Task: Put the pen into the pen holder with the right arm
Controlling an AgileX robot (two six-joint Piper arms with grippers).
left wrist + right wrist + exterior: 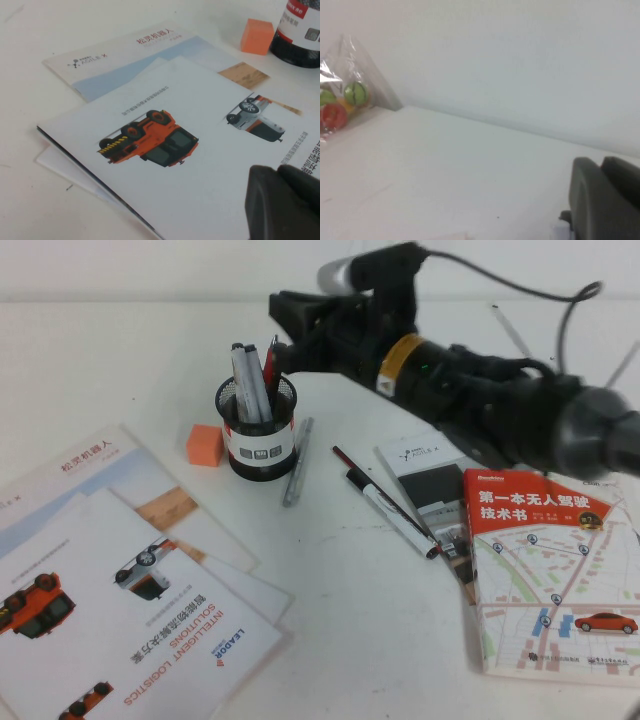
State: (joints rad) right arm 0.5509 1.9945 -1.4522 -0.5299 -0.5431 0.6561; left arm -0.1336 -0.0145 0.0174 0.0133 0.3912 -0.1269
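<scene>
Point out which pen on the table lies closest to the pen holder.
The slim silver pen, lying just right of the pen holder. The black-capped white marker lies farther right, beside the books. The right claw hovers above the holder.

High cam sits up on the robot's side, angled down over the whole worktop (340, 640). Left wrist cam hangs low over the brochures (165, 165), sharing them, the orange block (256, 36) and the pen holder (300, 35) with it. Right wrist cam faces the far wall (520, 60).
</scene>
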